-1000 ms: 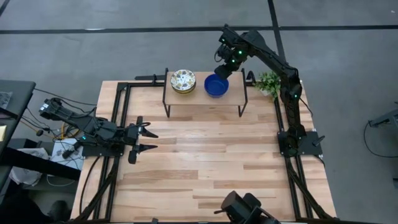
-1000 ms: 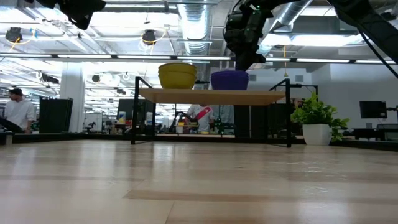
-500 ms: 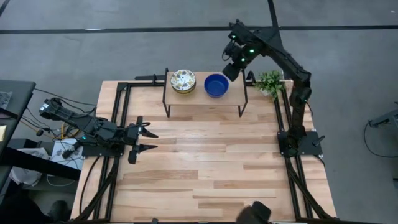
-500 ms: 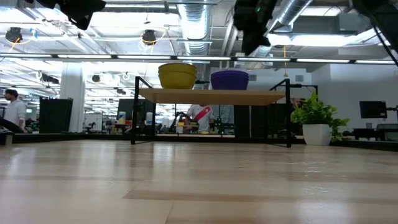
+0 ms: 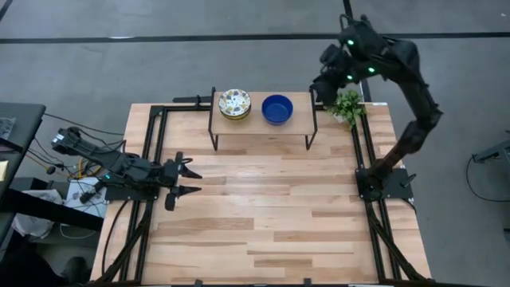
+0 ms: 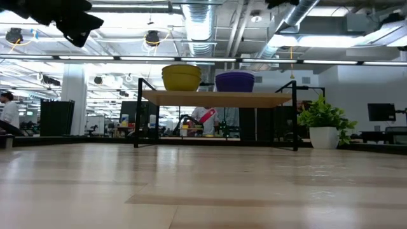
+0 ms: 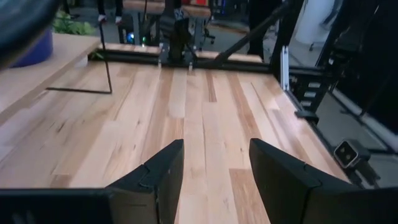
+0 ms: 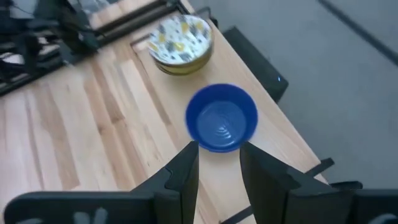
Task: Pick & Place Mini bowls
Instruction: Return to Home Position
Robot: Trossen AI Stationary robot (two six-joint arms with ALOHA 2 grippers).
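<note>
Risk sits mostly with the right gripper (image 8: pixel 217 154), whose fingers stand apart and hold nothing, high in the upper right of the high view, just beside the potted plant (image 5: pixel 344 105) and off the right end of the shelf (image 5: pixel 299 125). If the arm folds down toward its base on a low path, the wrist could brush the plant's leaves or clip a shelf post. A jolt there might shift the stack of blue bowls (image 5: pixel 277 109) or the stack of floral bowls (image 5: pixel 235 104) beside it, both on the shelf at upper centre. The right arm arches up from its base at the table's right edge, elbow bent outward. The left gripper (image 5: pixel 185 179), fingers spread, hovers above the table at the left edge.
</note>
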